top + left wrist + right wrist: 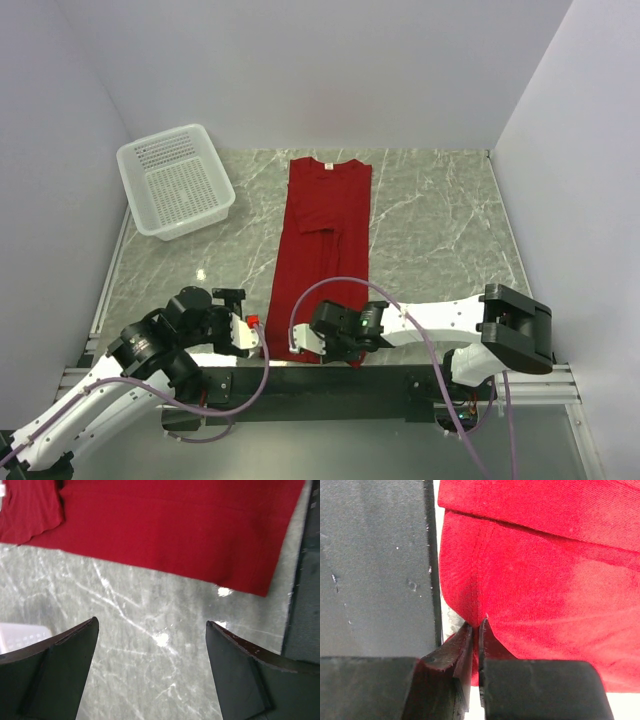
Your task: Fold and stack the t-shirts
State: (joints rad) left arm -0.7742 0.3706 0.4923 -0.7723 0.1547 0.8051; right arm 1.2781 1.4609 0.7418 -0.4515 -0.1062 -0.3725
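A red t-shirt (pixel 325 235) lies as a long narrow strip down the middle of the table, collar at the far end, sleeves folded in. My right gripper (pixel 352 352) is at its near hem by the table's front edge, shut on the hem fabric (pixel 485 600). My left gripper (pixel 252 330) is open and empty, just left of the shirt's near left corner; its wrist view shows the shirt's edge (pixel 165 535) beyond bare marble, and its fingers (pixel 65 665) spread wide.
A white plastic mesh basket (pixel 175 180) stands at the far left of the marble table (pixel 440 230). A black strip (pixel 375 565) runs along the table's front edge, beside the right gripper. White walls close in the sides and back.
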